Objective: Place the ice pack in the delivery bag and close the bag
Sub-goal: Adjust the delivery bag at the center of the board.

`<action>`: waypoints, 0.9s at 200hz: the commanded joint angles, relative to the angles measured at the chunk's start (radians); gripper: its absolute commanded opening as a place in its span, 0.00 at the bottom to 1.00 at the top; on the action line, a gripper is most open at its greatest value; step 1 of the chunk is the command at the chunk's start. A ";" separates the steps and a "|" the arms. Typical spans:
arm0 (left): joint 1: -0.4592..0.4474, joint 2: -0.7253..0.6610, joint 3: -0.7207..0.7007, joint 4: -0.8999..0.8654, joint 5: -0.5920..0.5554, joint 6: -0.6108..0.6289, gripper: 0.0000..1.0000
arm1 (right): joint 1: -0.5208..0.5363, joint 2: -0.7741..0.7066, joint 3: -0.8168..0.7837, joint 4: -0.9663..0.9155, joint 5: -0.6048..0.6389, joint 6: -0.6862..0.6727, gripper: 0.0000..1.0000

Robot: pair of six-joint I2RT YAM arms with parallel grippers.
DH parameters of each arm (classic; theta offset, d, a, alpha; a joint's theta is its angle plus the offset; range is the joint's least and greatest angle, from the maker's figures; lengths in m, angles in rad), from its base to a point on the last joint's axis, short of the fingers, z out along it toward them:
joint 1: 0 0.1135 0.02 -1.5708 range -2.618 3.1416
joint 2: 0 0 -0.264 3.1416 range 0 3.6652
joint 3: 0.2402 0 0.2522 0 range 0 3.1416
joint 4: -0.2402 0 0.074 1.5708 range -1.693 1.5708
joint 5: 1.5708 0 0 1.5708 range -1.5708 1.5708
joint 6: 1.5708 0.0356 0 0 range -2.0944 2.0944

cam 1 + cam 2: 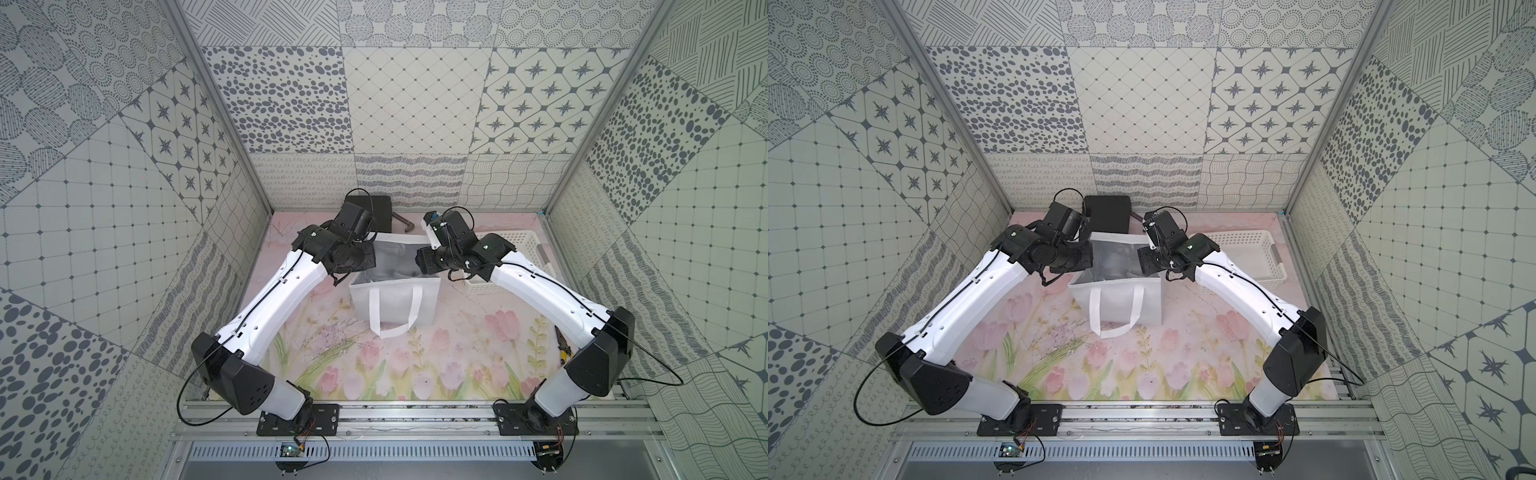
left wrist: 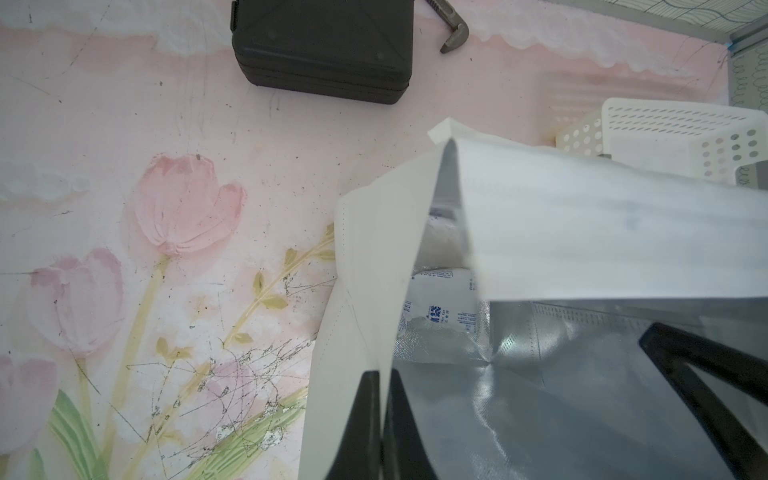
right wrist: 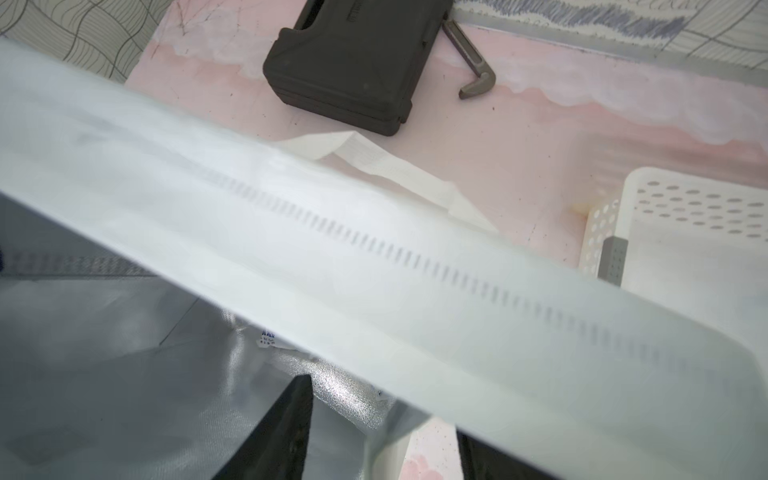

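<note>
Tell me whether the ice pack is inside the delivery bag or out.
Inside. The ice pack, white with blue print, lies at the bottom of the delivery bag.

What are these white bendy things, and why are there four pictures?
They are two robot arms, the left arm and the right arm, fixed to a flowery table. Two pictures come from two cameras high above. The other two come from small cameras on each arm's wrist. On the table are a white delivery bag, a black case, a white basket and a bent metal tool. The left arm's jaws pinch one edge of the bag. The right arm's jaws sit open around the other side's edge. Down in the bag's silver lining lies the ice pack, white with blue print.
</note>
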 commanded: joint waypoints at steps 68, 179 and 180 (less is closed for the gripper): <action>0.005 -0.030 -0.037 0.019 0.035 -0.057 0.00 | -0.038 0.009 0.026 0.026 0.035 0.018 0.18; -0.151 -0.131 -0.166 0.082 0.079 -0.509 0.00 | -0.215 0.237 0.308 0.173 -0.200 -0.306 0.00; -0.154 -0.131 -0.165 0.082 0.078 -0.514 0.00 | -0.218 0.240 0.312 0.172 -0.206 -0.309 0.00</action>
